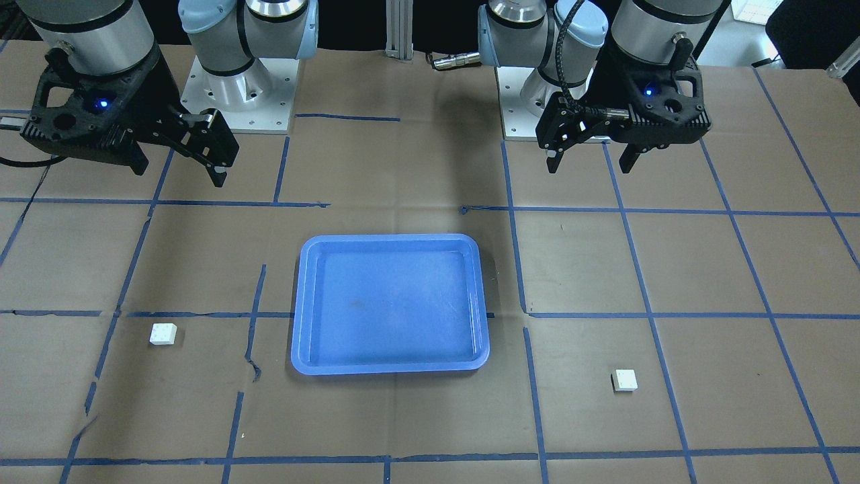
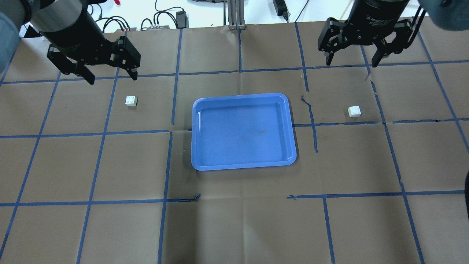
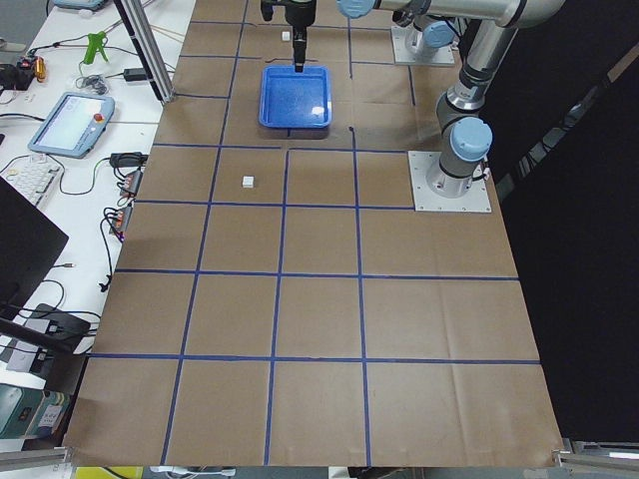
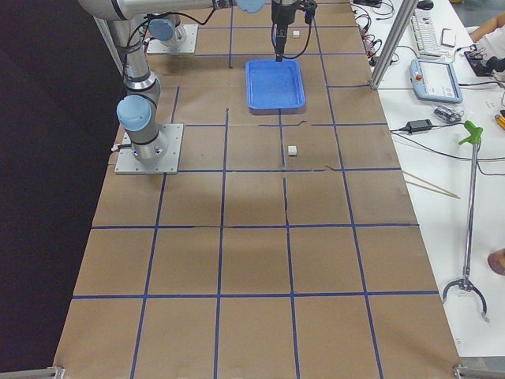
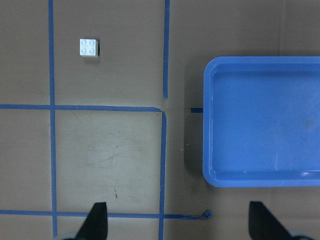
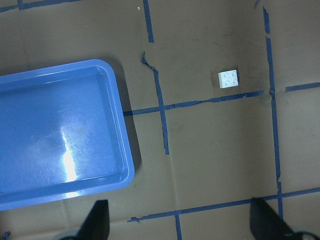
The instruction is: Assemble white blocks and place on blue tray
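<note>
The blue tray (image 2: 242, 132) lies empty at the table's middle; it also shows in the front view (image 1: 390, 302). One white block (image 2: 130, 101) lies studs up to the tray's left, and it shows in the left wrist view (image 5: 88, 47). The other white block (image 2: 354, 111) lies to the tray's right, and it shows in the right wrist view (image 6: 228, 79). My left gripper (image 2: 110, 71) is open and empty, raised above the table near the left block. My right gripper (image 2: 351, 61) is open and empty, raised near the right block.
Brown paper with a grid of blue tape (image 2: 172, 130) covers the table. The two arm bases (image 1: 235, 94) stand at the robot's side. Cables and devices (image 3: 75, 115) lie on a white bench beyond the table's far edge.
</note>
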